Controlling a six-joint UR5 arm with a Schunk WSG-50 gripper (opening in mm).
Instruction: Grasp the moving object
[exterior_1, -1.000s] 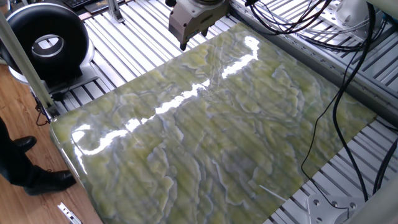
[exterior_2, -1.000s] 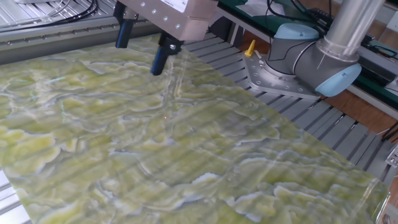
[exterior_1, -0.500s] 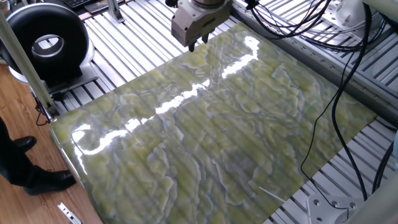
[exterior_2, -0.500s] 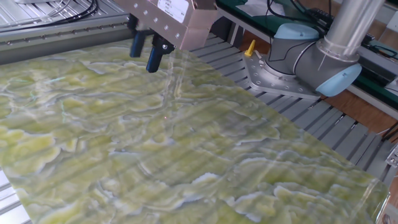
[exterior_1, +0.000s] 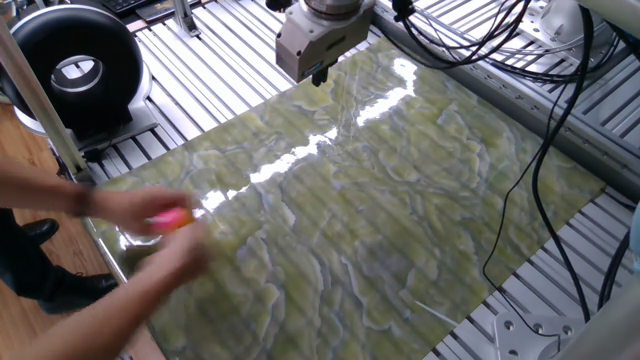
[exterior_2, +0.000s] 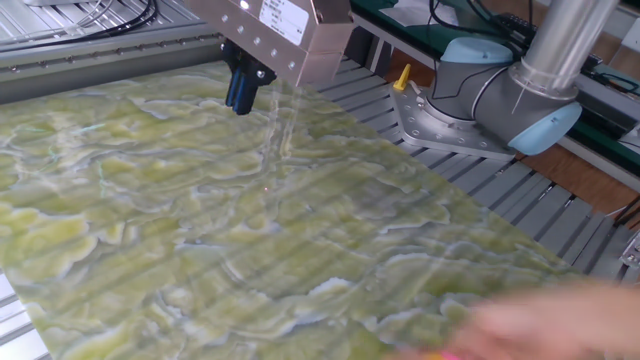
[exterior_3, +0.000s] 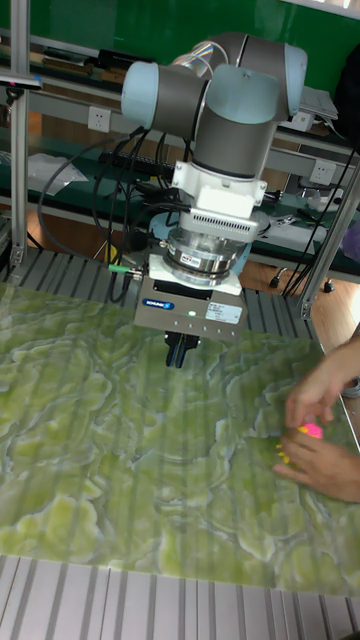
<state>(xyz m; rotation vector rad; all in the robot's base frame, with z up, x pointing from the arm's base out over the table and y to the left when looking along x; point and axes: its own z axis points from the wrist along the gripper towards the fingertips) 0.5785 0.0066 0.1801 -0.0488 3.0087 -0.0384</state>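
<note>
My gripper (exterior_1: 318, 73) hangs over the far edge of the green marbled sheet (exterior_1: 360, 230), its two dark fingers pressed together with nothing between them. The other fixed view shows the gripper (exterior_2: 240, 94) well above the sheet (exterior_2: 200, 230); the tall fixed view shows the gripper (exterior_3: 178, 352) under the arm's wrist. The moving object (exterior_1: 170, 218) appears only as a pink and yellow blur in a person's hand (exterior_1: 125, 212), far from me at the opposite corner of the sheet. The object's pink top (exterior_3: 312, 430) shows between that person's fingers.
A person's blurred hand (exterior_3: 322, 440) reaches over the sheet corner, and this hand (exterior_2: 560, 322) also fills the lower right. A black round device (exterior_1: 72, 68) stands at the left. Cables (exterior_1: 540, 190) trail over the right side. The arm's base (exterior_2: 500, 95) sits behind the sheet.
My fingers have closed from wide apart to together, and the gripper shifted slightly. A person's hand with the pink and yellow object has come in over the sheet's corner.
</note>
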